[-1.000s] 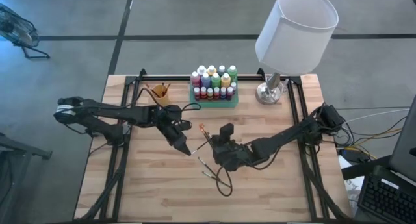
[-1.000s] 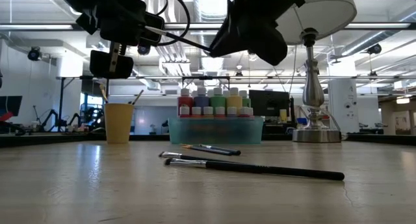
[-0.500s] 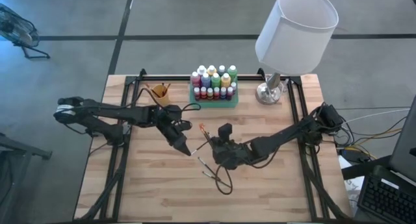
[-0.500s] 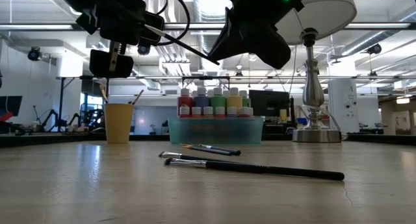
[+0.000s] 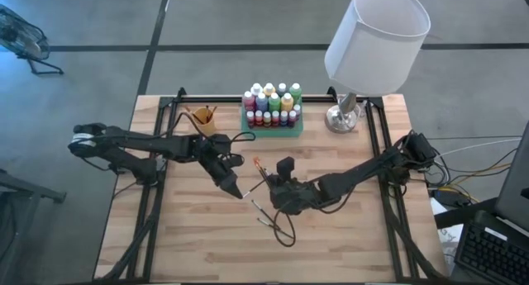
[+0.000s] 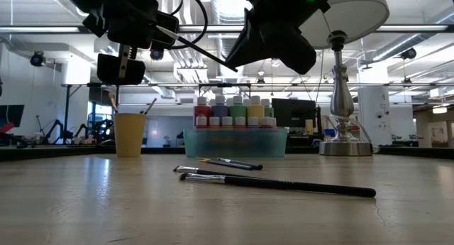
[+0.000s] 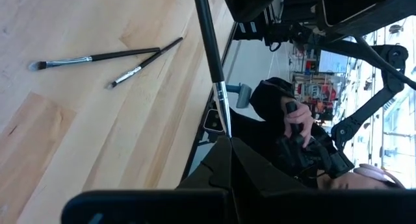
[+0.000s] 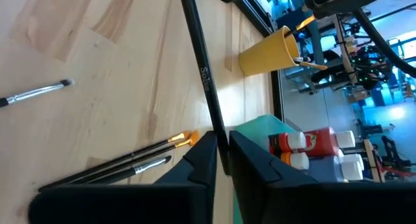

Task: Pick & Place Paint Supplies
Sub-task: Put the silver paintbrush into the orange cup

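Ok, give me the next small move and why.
Probably open the left gripper: it and the right gripper are both shut on one paintbrush, held above the table between them, so the right can carry it off only once the left lets go.

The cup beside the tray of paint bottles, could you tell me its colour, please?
The cup is yellow-orange, clearest in the low view.

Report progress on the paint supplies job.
Done: bottles fill the green tray, and cup brushes stand in the orange cup. In hand: one paintbrush, clamped by both left gripper and right gripper. Left: five loose brushes lying on the table.
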Robot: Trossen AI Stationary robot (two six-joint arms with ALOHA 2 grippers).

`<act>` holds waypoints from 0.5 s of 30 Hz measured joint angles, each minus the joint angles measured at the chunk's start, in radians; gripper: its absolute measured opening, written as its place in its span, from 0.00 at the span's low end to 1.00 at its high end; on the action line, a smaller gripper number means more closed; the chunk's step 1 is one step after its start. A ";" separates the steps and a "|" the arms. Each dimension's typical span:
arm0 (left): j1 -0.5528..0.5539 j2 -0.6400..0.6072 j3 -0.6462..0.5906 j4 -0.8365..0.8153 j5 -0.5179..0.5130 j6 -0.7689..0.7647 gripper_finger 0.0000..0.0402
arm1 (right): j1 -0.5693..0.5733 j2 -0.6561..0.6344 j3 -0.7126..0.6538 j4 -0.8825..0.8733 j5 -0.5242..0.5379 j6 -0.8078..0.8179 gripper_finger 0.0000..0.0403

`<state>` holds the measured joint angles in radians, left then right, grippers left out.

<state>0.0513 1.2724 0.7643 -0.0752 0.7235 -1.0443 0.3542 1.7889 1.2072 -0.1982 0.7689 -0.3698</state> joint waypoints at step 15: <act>0.000 0.000 0.000 0.004 -0.003 -0.002 0.00 | -0.012 -0.001 0.001 0.004 -0.009 -0.005 0.26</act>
<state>0.0509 1.2724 0.7643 -0.0710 0.7209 -1.0458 0.3426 1.7878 1.2083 -0.1938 0.7598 -0.3745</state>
